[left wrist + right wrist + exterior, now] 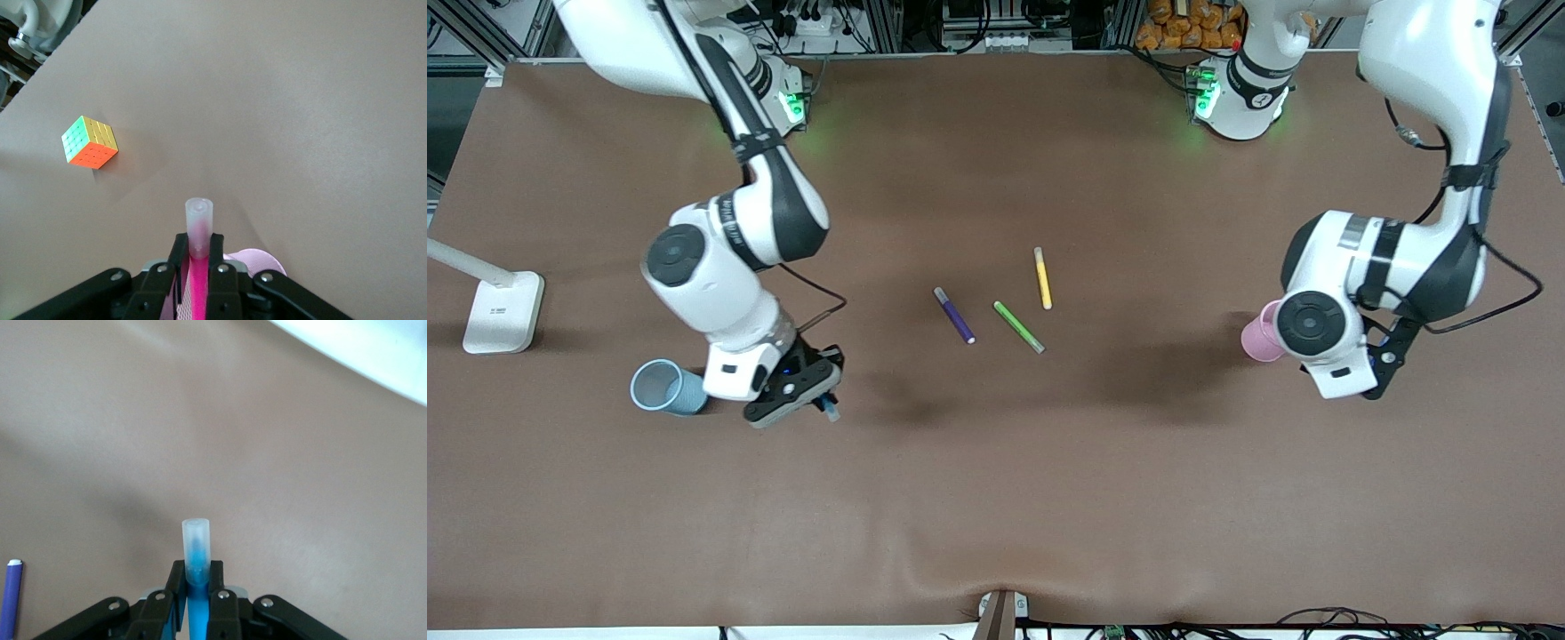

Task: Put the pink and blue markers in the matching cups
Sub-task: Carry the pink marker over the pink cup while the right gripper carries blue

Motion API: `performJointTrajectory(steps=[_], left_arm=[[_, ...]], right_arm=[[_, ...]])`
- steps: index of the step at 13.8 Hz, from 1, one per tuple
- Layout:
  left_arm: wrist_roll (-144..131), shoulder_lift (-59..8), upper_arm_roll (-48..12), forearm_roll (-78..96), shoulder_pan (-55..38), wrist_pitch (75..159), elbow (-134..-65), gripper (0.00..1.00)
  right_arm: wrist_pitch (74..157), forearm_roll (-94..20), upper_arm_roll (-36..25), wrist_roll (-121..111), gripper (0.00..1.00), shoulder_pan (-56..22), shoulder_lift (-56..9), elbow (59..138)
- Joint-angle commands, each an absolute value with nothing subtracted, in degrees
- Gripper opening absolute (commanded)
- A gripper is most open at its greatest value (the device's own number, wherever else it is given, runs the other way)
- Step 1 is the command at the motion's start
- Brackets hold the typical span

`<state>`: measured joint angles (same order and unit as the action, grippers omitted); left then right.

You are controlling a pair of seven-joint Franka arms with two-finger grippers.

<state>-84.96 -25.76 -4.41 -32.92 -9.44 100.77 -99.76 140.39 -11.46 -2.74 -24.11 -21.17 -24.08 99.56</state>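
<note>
My left gripper (198, 241) is shut on the pink marker (199, 280), held upright with its pale cap (199, 220) above the fingers. The pale pink cup (261, 262) shows just under the jaws; the marker's lower end is hidden. In the front view the left gripper (1380, 378) is beside the pink cup (1259, 332), which the wrist partly hides. My right gripper (196, 568) is shut on the blue marker (197, 603), cap up. In the front view it (818, 396) hangs beside the pale blue cup (663, 387), with the marker's end (831, 412) showing below.
A dark purple marker (954, 315), a green marker (1019, 326) and a yellow marker (1042, 277) lie mid-table. A white lamp base (503, 311) stands at the right arm's end. A coloured puzzle cube (89, 141) shows only in the left wrist view.
</note>
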Motion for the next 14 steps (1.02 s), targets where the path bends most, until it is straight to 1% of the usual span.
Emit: performJointTrajectory(steps=[1, 2, 5, 6, 8, 9, 11, 12, 13, 14], left_arm=[[-87.6, -26.1, -4.4, -35.2, -10.3, 100.1, -100.3, 0.00], [-88.4, -26.7, -4.4, -35.6, -10.4, 100.1, -100.3, 0.00], [-89.4, -27.3, -4.4, -36.1, -10.9, 100.1, -100.3, 0.00], [-90.1, -27.5, -4.4, -36.1, -10.9, 100.1, -100.2, 0.00], [-91.6, -28.1, -4.5, -36.0, -11.1, 100.1, -99.6, 0.00], [-92.0, -28.2, -4.5, -36.0, -11.3, 100.1, -99.6, 0.17], [-92.1, -28.5, -4.5, -36.0, -11.4, 100.1, -99.5, 0.52], [-91.6, -28.5, -4.4, -35.3, -11.3, 100.1, -98.4, 0.64], [-91.1, -28.6, -4.4, -35.1, -10.9, 100.0, -96.6, 0.69], [-90.7, -28.6, -4.4, -35.1, -10.7, 100.0, -96.1, 0.88]], right_arm=[[139.5, -18.8, -1.5, -37.2, 0.00, -17.3, -22.0, 100.1], [138.4, -21.4, -1.5, -41.8, 0.00, -16.0, -21.9, 100.2], [126.5, -31.6, -1.7, -53.6, 0.00, -11.0, -21.6, 100.0], [123.6, -33.4, -1.8, -57.4, 0.00, -9.4, -21.5, 99.9], [122.6, -33.8, -1.7, -62.2, 0.00, -7.0, -21.6, 99.9], [121.7, -33.9, -1.6, -64.8, 0.00, -5.8, -21.5, 99.8], [114.6, -34.0, -1.7, -71.0, 0.00, -3.4, -21.8, 97.1], [110.3, -34.0, -1.8, -74.0, 0.00, -2.2, -22.1, 95.6], [107.6, -34.0, -1.8, -77.2, 0.00, -1.2, -22.1, 94.8], [106.8, -34.0, -1.8, -80.7, 0.00, -0.8, -22.1, 94.7]])
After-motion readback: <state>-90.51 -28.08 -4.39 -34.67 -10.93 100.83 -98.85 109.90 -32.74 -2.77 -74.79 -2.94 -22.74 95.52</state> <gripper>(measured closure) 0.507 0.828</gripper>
